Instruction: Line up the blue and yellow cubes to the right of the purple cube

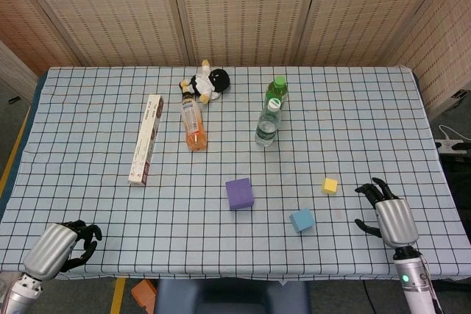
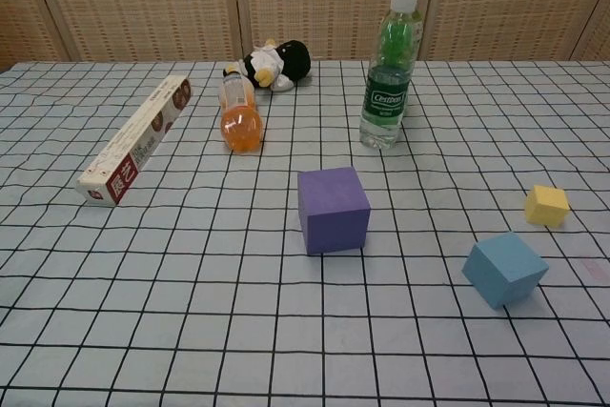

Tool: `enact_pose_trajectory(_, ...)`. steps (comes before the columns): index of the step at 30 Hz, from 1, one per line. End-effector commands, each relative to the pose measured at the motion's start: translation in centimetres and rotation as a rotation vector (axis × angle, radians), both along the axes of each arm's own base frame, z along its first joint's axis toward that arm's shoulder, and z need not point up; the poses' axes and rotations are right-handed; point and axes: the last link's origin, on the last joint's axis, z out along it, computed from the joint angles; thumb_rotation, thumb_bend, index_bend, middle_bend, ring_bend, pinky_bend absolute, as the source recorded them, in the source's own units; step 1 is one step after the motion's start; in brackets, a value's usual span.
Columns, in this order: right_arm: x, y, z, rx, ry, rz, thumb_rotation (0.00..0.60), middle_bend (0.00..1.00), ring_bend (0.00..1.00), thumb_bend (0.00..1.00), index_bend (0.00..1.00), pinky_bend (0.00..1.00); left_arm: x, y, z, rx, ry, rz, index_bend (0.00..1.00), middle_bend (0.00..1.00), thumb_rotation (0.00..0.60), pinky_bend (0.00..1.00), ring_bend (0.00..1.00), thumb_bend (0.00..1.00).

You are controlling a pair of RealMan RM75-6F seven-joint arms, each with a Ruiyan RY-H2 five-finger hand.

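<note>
Silver-backed, our right hand (image 1: 386, 211) hovers over the checked cloth (image 1: 353, 108) in the head view, fingers spread and empty, just right of the yellow cube (image 1: 330, 185); our left hand (image 1: 62, 246) sits curled, holding nothing. Chest view shows neither hand: purple cube (image 2: 333, 208) centre, blue cube (image 2: 504, 268) and yellow cube to its right, unaligned, and a bottle label (image 2: 385, 100) reading "Cestbon".

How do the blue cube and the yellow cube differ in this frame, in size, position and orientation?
The blue cube is clearly larger than the yellow cube. The blue cube lies nearer the robot; the yellow cube sits farther back and further right. In the chest view the blue cube is turned at more of an angle to the cloth's grid than the yellow cube. Both lie right of the purple cube, untouched and apart.
</note>
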Motion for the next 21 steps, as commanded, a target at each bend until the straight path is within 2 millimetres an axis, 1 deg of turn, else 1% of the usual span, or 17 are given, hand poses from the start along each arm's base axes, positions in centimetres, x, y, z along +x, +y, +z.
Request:
enact_pose_trajectory(1, 0.0, -0.1, 0.1, 0.0, -0.004, -0.004, 0.6, 0.3, 0.14, 0.0, 0.32, 0.59, 0.0, 0.0, 0.0, -0.001, 0.001, 0.004, 0.53, 0.67, 0.6, 0.68, 0.54, 0.5)
enact_pose_trajectory(6, 0.0, -0.1, 0.0, 0.012, -0.017, -0.011, 0.6, 0.3, 0.14, 0.0, 0.32, 0.59, -0.1, 0.1, 0.0, 0.0, -0.004, 0.007, 0.53, 0.67, 0.6, 0.68, 0.54, 0.5)
enact_pose_trajectory(10, 0.2, -0.1, -0.3, 0.069, -0.064, -0.006, 0.6, 0.3, 0.15, 0.0, 0.31, 0.59, -0.2, 0.3, -0.1, -0.003, -0.014, 0.009, 0.53, 0.67, 0.6, 0.68, 0.54, 0.5)
enact_pose_trajectory(12, 0.2, -0.2, -0.5, 0.088, -0.082, -0.001, 0.6, 0.36, 0.22, 0.0, 0.31, 0.6, -0.4, 0.4, -0.2, -0.011, -0.014, 0.018, 0.53, 0.67, 0.6, 0.68, 0.54, 0.5)
enact_pose_trajectory(13, 0.2, -0.3, -0.6, 0.093, -0.089, 0.002, 0.6, 0.42, 0.3, 0.0, 0.31, 0.62, -0.5, 0.4, -0.2, -0.014, -0.016, 0.023, 0.53, 0.67, 0.6, 0.68, 0.54, 0.5)
enact_pose_trajectory(15, 0.5, -0.4, -0.9, 0.104, -0.111, 0.01, 0.6, 0.6, 0.47, 0.0, 0.31, 0.74, -0.5, 0.5, -0.1, -0.013, -0.017, 0.028, 0.53, 0.67, 0.6, 0.68, 0.54, 0.5)
enact_pose_trajectory(17, 0.9, -0.6, -1.0, 0.119, -0.114, 0.03, 0.6, 0.76, 0.62, 0.0, 0.33, 0.88, -0.5, 0.4, 0.1, -0.003, -0.013, 0.024, 0.53, 0.67, 0.6, 0.68, 0.54, 0.5)
enact_pose_trajectory(19, 1.5, -1.0, -1.1, 0.148, -0.101, 0.044, 0.6, 0.84, 0.71, 0.0, 0.35, 0.95, -0.3, 0.2, 0.2, 0.002, -0.014, 0.018, 0.53, 0.67, 0.6, 0.68, 0.54, 0.5)
enact_pose_trajectory(21, 2.3, -1.4, -1.2, 0.2, -0.102, 0.034, 0.6, 0.88, 0.75, 0.0, 0.36, 0.99, -0.2, 0.1, 0.2, 0.001, -0.017, 0.012, 0.53, 0.67, 0.6, 0.68, 0.54, 0.5)
